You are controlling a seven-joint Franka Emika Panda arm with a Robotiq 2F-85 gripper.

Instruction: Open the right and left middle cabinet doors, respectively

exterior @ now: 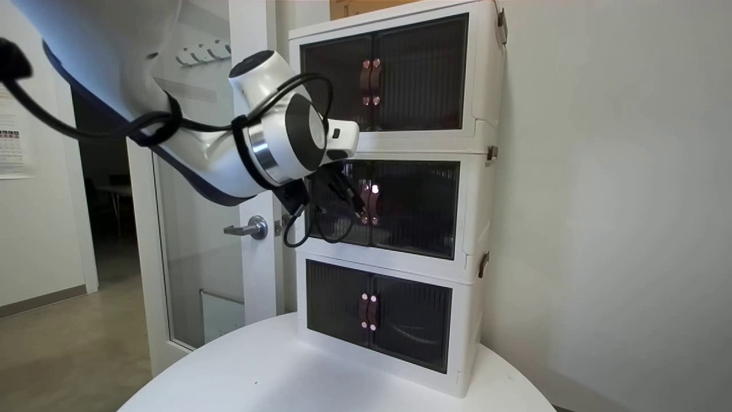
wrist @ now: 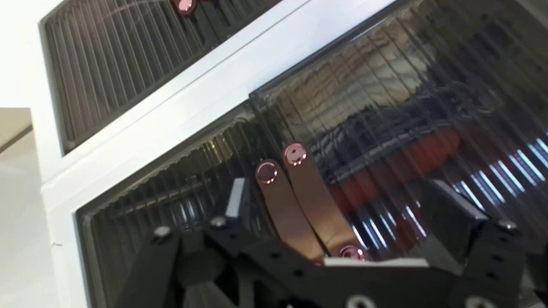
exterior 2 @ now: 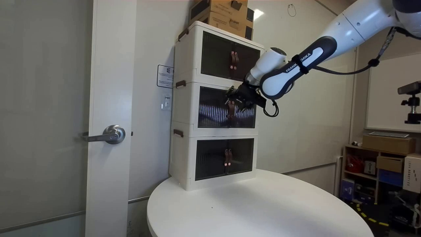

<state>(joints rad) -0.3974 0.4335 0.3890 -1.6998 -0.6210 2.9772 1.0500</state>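
The white three-tier cabinet's middle doors look shut. The right middle door (exterior: 420, 209) (exterior 2: 249, 120) and left middle door (exterior: 334, 222) (exterior 2: 212, 108) show in both exterior views. The wrist view is upside down: the right door (wrist: 141, 205) is at picture left, the left door (wrist: 385, 128) at picture right. Their brown strap handles, right (wrist: 284, 214) and left (wrist: 319, 205), are side by side. My gripper (exterior: 353, 203) (exterior 2: 235, 103) (wrist: 346, 207) is open in front of them. Both handles appear between its fingers in the wrist view. I cannot tell whether a finger touches.
The top-tier doors (exterior: 420, 74) and bottom-tier doors (exterior: 412, 320) are shut. A round white table (exterior 2: 279, 204) carries the cabinet. Cardboard boxes (exterior 2: 227, 19) sit on top. Cables (exterior: 289, 240) loop under my wrist. A room door (exterior: 257, 286) stands beside the cabinet.
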